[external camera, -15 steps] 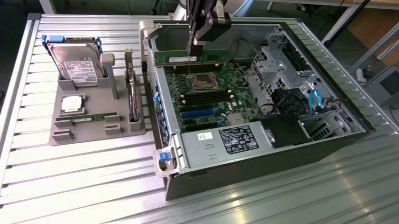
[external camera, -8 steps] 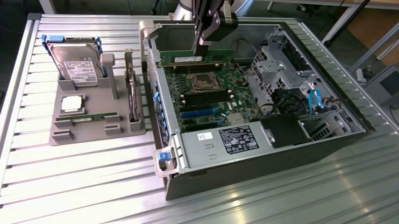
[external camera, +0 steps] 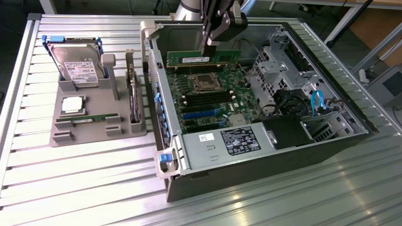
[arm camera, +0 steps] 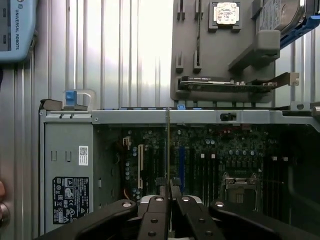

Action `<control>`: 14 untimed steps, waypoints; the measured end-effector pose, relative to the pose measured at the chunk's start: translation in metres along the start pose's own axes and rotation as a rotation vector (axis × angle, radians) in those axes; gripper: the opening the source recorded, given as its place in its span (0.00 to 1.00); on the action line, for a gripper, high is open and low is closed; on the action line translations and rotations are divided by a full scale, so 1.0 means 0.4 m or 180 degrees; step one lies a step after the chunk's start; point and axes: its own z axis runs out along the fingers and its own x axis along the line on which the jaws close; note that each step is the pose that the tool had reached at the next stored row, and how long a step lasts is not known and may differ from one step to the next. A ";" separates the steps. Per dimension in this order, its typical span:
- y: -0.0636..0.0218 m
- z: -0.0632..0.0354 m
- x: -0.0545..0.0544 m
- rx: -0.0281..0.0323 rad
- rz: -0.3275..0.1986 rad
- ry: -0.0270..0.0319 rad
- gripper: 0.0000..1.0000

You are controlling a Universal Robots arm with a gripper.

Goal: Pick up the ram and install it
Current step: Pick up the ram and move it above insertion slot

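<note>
You have the gripper (external camera: 211, 44) pinched on the top edge of the ram (external camera: 196, 60), which hangs level over the motherboard (external camera: 210, 99) inside the open computer case (external camera: 251, 181) (just beside the processor socket (external camera: 204, 82)). On the exterior view's left, the grey tray (external camera: 94, 135) carries a hard drive (external camera: 76, 68), a processor chip (external camera: 72, 104) and an upright expansion card (external camera: 132, 94).

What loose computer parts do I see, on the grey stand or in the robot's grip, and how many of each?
Slim green ram stick: 2, one in the end effector, another on the grey plastic stand
Silver boxy hard drive: 1
Square silver processor chip: 1
Dark expansion card standing on edge: 1
Total: 5
</note>
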 end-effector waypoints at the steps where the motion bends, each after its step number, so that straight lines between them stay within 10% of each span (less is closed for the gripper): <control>1: -0.003 0.000 0.000 -0.0001 0.0000 0.0003 0.12; 14: -0.043 -0.003 -0.001 -0.0006 0.0002 0.0037 0.12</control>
